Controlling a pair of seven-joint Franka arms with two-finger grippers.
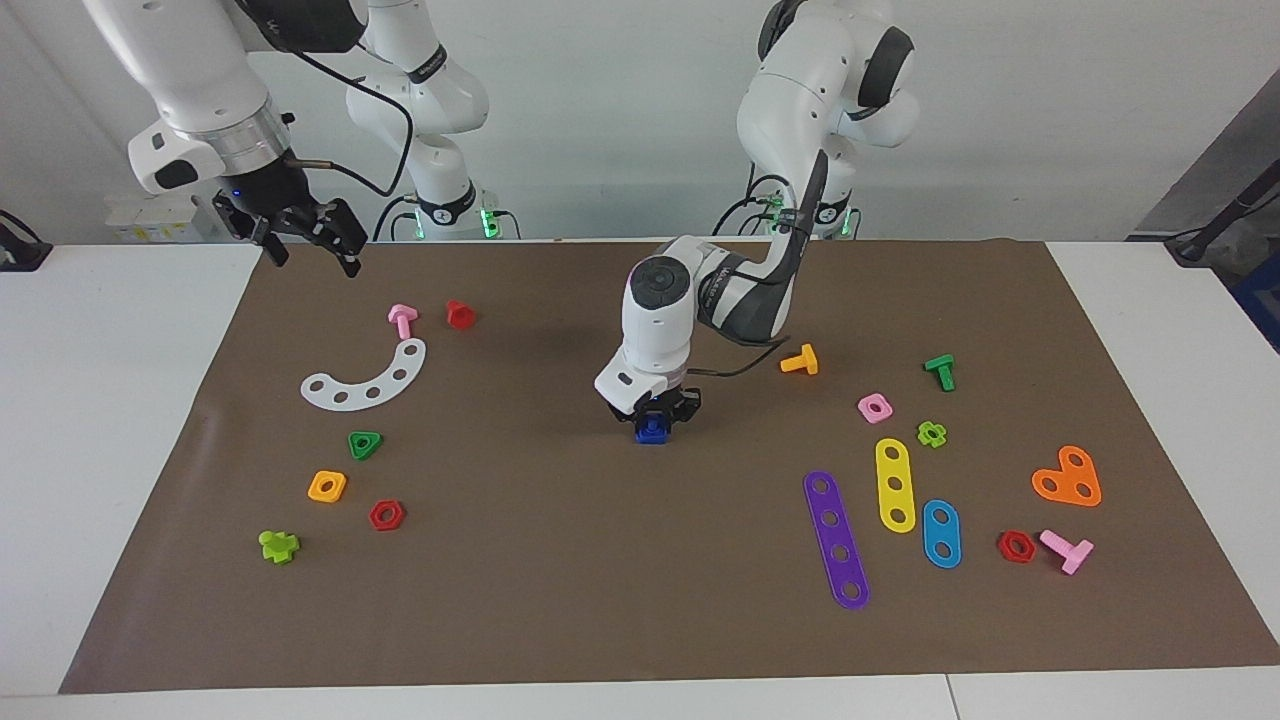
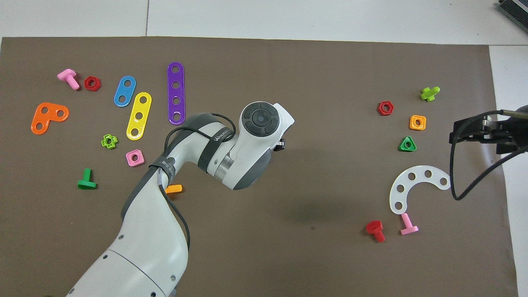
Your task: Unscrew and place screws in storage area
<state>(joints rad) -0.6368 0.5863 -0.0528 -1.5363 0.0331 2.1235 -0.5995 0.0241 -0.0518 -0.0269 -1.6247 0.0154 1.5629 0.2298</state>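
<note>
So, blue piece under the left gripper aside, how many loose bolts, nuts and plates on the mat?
Bolts: 6 (pink, pink, red, lime, orange, green)
Nuts: 6 (green, orange, red, red, pink, lime)
Plates: 5 (white, yellow, purple, blue, orange)
Total: 17

A matt brown paper mat (image 1: 620,600) covers a smooth white table (image 1: 120,420). Small toy bolts, nuts and strips look like smooth, slightly glossy plastic, among them a purple strip (image 1: 837,540). The arms wear glossy white shells.
</note>
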